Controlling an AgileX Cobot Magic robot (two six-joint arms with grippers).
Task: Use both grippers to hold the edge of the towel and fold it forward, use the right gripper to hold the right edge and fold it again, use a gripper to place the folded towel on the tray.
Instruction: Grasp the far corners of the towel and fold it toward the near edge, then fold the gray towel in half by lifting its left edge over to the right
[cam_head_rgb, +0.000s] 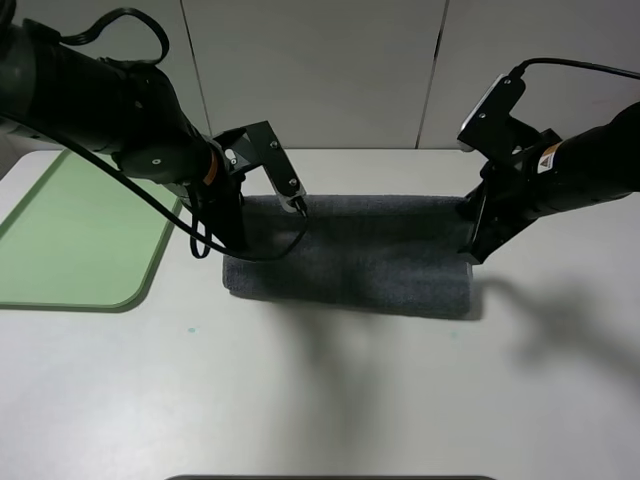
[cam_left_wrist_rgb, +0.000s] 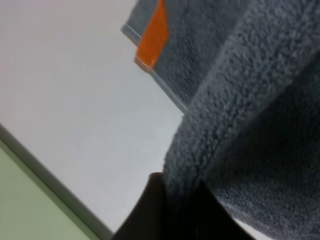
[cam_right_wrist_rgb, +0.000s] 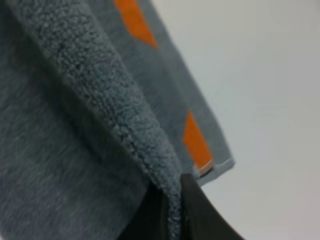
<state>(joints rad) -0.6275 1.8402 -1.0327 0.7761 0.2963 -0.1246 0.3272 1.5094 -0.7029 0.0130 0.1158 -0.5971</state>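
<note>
The dark grey towel lies as a wide strip on the table, with one layer drawn over the other. My left gripper is shut on the plain towel edge at the strip's left end. My right gripper is shut on the same edge at the right end. In both wrist views the pinched layer hangs above the lower layer. The lower layer's hem with orange patches lies flat on the table. The pale green tray lies to the left of the towel.
The tray's rim runs close beside my left gripper. The white table extends in front of the towel. A loose black cable hangs from the left arm by the towel's left end. A grey panelled wall stands behind the table.
</note>
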